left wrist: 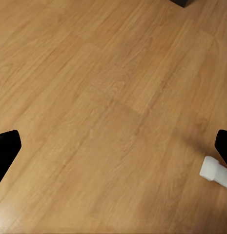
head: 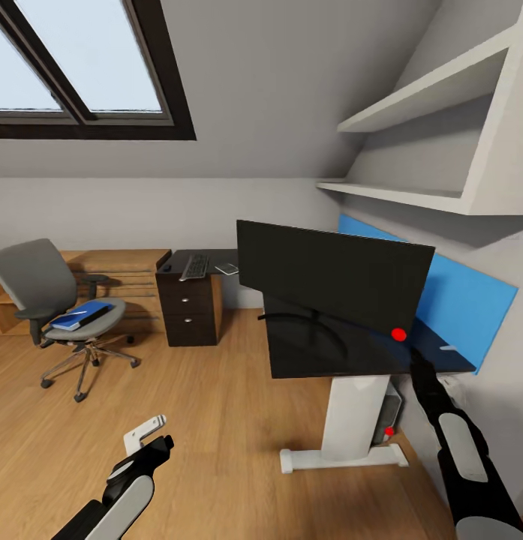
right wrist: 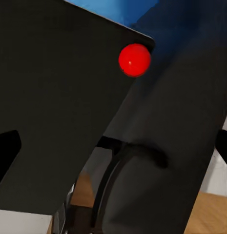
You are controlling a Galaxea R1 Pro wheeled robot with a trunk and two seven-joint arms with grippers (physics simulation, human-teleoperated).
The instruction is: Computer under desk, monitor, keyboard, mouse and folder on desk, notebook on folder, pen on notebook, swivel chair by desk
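Observation:
The black monitor (head: 332,276) stands tilted on the glossy black desk (head: 351,358). My right gripper (head: 410,352) is open at its lower right corner, by a red dot (right wrist: 134,60), and the space between the fingers is empty. Under the desk stands the computer (head: 391,417). On the far desk wing lie the keyboard (head: 195,265) and, beside it, the notebook (head: 227,268). The blue folder (head: 81,316) rests on the swivel chair (head: 37,289) at the left. My left gripper (head: 146,438) hangs open over the floor (left wrist: 108,117).
The dark drawer unit (head: 190,309) stands under the far wing, a light wooden chest (head: 122,274) behind the chair. White shelves (head: 434,142) hang above the desk's blue panel (head: 471,296). The white desk leg (head: 351,427) stands on the wooden floor (head: 216,397).

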